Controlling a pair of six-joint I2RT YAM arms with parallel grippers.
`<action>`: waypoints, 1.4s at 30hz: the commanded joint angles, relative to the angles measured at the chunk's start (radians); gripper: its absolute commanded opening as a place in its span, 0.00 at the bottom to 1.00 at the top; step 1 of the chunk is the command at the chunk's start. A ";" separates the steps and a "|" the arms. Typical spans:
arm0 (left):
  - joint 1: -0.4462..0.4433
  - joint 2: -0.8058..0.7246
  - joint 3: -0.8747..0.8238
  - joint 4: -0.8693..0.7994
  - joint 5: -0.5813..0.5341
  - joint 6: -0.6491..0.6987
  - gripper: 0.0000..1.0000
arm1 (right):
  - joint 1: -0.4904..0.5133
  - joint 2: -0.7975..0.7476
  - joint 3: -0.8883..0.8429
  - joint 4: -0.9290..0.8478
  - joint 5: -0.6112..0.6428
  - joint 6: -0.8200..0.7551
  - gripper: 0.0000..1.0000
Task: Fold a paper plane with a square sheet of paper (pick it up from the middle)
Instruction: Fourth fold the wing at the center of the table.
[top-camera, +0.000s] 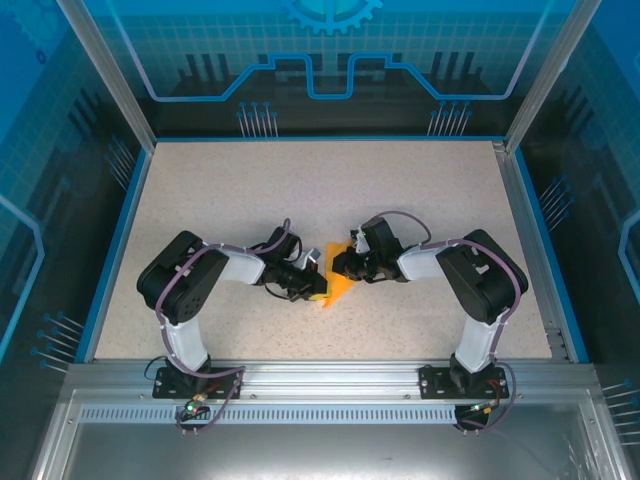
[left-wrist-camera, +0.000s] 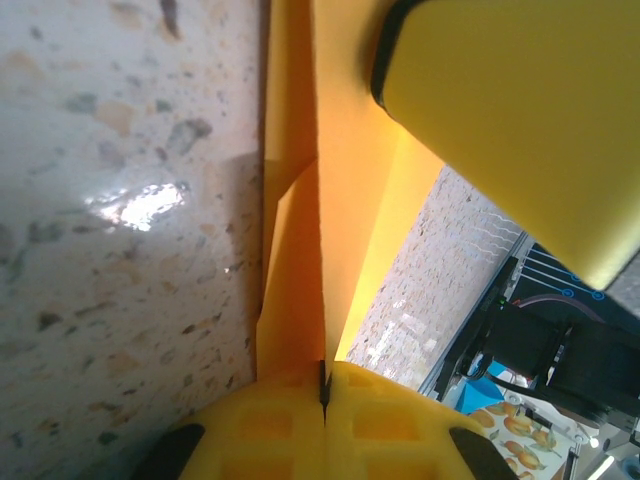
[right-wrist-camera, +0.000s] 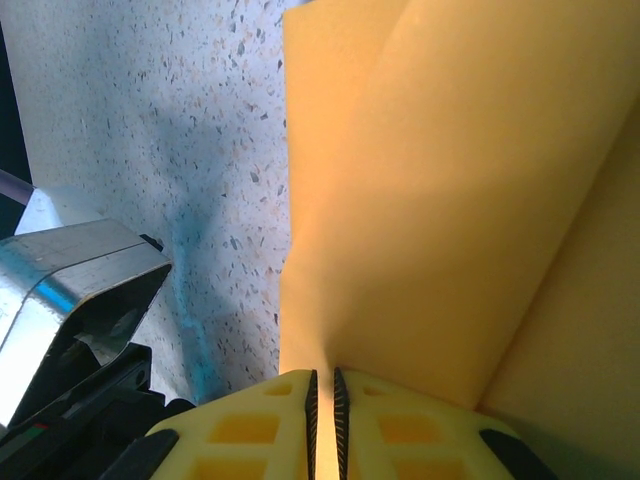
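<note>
The square sheet of paper (top-camera: 338, 288) is bright orange, folded into a narrower creased shape, and sits between both arms near the table's middle. My left gripper (top-camera: 316, 284) comes in from the left and my right gripper (top-camera: 342, 266) from the right. In the left wrist view the left gripper (left-wrist-camera: 323, 388) is shut on the paper (left-wrist-camera: 295, 240), whose crease runs straight up from the jaws, with a yellow finger (left-wrist-camera: 520, 120) of the right gripper close above. In the right wrist view the right gripper (right-wrist-camera: 323, 390) is slightly open at a wide orange flap (right-wrist-camera: 430, 200).
The speckled table (top-camera: 250, 190) is bordered by a blue rim (top-camera: 110, 250) and glass walls. An aluminium rail (top-camera: 320, 380) carries both arm bases at the near edge. In the right wrist view, a metal part of the left arm (right-wrist-camera: 70, 280) lies close at the left.
</note>
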 joint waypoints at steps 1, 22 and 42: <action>-0.005 0.047 -0.018 -0.040 -0.049 0.023 0.07 | -0.007 0.043 -0.007 -0.084 0.078 -0.021 0.15; -0.007 -0.035 -0.043 -0.049 -0.044 0.009 0.09 | 0.002 0.067 0.003 -0.118 0.076 -0.032 0.15; -0.053 -0.091 -0.010 -0.260 -0.151 0.096 0.14 | 0.001 0.065 0.000 -0.137 0.086 -0.037 0.16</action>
